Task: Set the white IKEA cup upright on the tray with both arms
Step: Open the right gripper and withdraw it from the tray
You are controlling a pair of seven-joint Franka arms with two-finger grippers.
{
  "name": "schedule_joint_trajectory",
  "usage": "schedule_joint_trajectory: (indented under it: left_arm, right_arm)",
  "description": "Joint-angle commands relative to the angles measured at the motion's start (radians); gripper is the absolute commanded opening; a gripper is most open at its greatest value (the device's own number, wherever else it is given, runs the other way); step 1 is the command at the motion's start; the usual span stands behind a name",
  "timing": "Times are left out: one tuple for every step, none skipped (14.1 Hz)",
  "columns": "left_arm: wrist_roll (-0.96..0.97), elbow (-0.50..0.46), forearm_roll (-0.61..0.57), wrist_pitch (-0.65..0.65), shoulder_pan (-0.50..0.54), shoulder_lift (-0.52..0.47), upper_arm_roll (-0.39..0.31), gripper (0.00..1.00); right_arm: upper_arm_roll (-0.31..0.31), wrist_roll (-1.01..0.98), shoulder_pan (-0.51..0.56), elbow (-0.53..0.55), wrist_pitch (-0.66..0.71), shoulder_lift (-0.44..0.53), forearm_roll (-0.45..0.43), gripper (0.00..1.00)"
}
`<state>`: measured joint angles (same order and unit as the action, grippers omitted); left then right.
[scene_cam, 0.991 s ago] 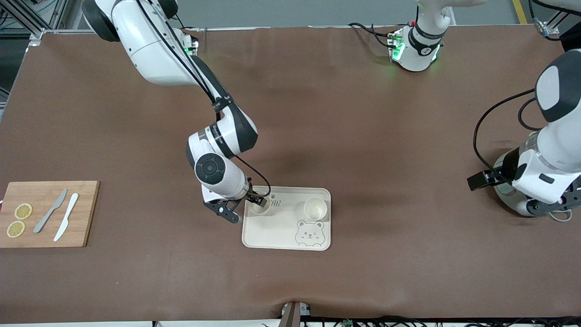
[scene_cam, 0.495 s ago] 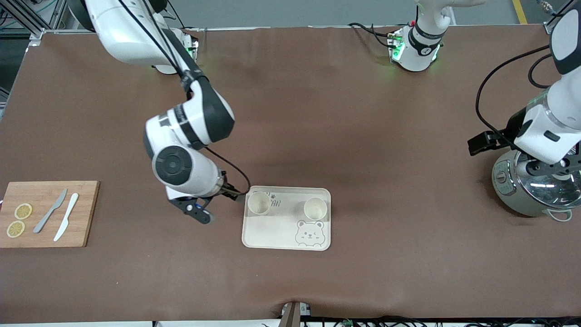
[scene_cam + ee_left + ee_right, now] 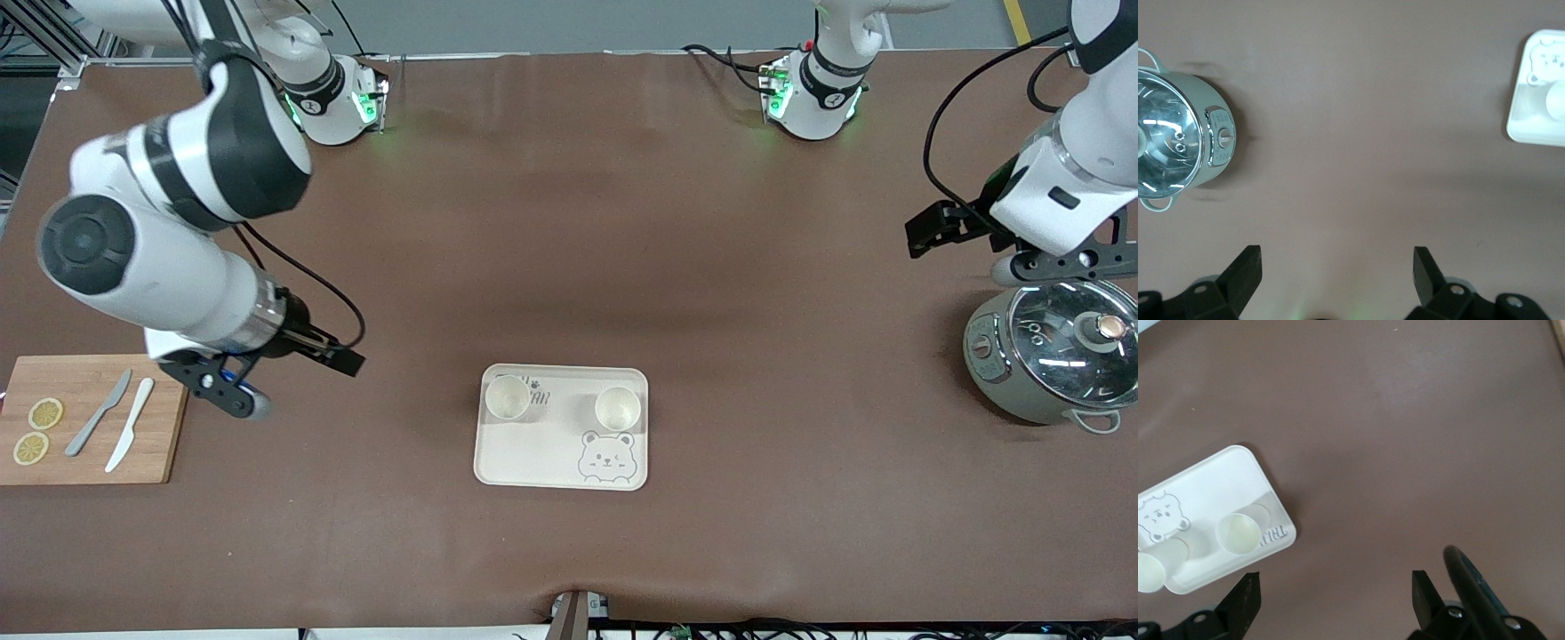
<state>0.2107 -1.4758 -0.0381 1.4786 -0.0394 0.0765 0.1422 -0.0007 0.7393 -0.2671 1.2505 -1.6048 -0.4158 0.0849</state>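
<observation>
The cream tray (image 3: 533,455) with the bear face lies in the middle of the table. Two white cups stand upright on it, one (image 3: 508,397) toward the right arm's end and one (image 3: 617,407) toward the left arm's end. My right gripper (image 3: 224,391) is open and empty, up in the air over the table beside the cutting board. Its wrist view shows the tray (image 3: 1211,487) and both cups (image 3: 1237,532) (image 3: 1148,573) past its open gripper (image 3: 1335,600). My left gripper (image 3: 1062,264) is open and empty over the table beside the pot. Its wrist view shows its open gripper (image 3: 1336,277) and the tray's edge (image 3: 1531,127).
A wooden cutting board (image 3: 169,418) with two lemon slices, a grey knife and a white knife lies at the right arm's end. A grey cooking pot (image 3: 996,373) with a glass lid stands at the left arm's end; it also shows in the left wrist view (image 3: 1218,140).
My right gripper let go of the cup on the tray, then rose and swung away toward the cutting board. My left gripper rose higher and moved back toward its base.
</observation>
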Motion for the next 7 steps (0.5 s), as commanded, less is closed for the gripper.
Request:
schedule_joint_trajectory:
  left_arm:
    - [-0.039, -0.092, 0.035, 0.023, 0.022, -0.084, 0.003, 1.00]
    - [-0.040, -0.093, 0.037, 0.023, 0.021, -0.087, 0.003, 1.00]
    - [-0.039, -0.089, 0.038, 0.023, 0.015, -0.089, 0.005, 1.00]
    - [-0.039, -0.084, 0.040, 0.023, 0.013, -0.084, 0.004, 1.00]
    - [-0.037, -0.075, 0.043, 0.023, 0.021, -0.078, 0.003, 1.00]
    - [-0.040, -0.061, 0.050, 0.023, 0.026, -0.074, -0.003, 1.00]
    - [-0.042, -0.043, 0.049, 0.023, 0.026, -0.055, -0.006, 1.00]
  right_arm:
    - [0.018, -0.150, 0.074, 0.200, -0.037, 0.158, -0.016, 1.00]
    - [0.018, -0.237, 0.101, 0.226, -0.035, 0.190, -0.017, 1.00]
    - [0.018, -0.306, 0.135, 0.251, -0.037, 0.216, -0.016, 1.00]
    - [0.018, -0.375, 0.169, 0.265, -0.035, 0.236, -0.017, 1.00]
    - [0.019, -0.452, 0.205, 0.279, -0.034, 0.255, -0.017, 1.00]
    - [0.018, -0.528, 0.225, 0.293, -0.032, 0.276, -0.017, 1.00]
    - [0.018, -0.581, 0.247, 0.306, -0.032, 0.296, -0.019, 1.00]
